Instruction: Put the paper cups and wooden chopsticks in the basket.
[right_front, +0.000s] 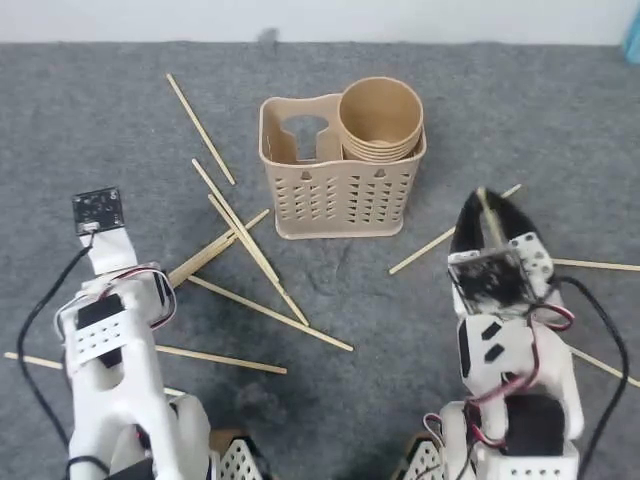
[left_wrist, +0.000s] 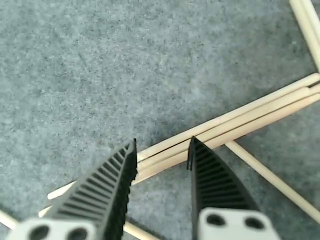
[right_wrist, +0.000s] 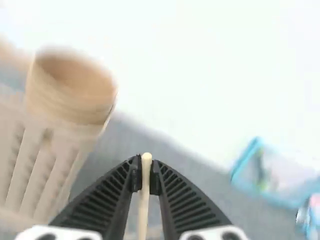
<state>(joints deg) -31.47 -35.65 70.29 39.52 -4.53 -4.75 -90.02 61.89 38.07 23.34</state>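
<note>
Left to right, on a grey carpet. My left gripper points down at the carpet with its jaws apart, holding nothing. Its fingertips sit right over a bundle of chopsticks lying side by side and touching one another. In the high view this bundle lies just ahead of the left gripper, left of the basket.

Around it lie loose chopsticks, several crossing one another, and one lies farther back on its own.

At centre stands the basket, upright. A nested stack of paper cups sits in its right-hand compartment, rims above the basket wall.

To the right, my right gripper is clamped on a single chopstick. The stick runs along the jaws, its end just past the tips. The gripper is lifted off the carpet, near the basket's right side but apart from it. More chopsticks lie on the carpet beside and beyond it — one reaches toward the right edge. A blue-rimmed box stands far right.
</note>
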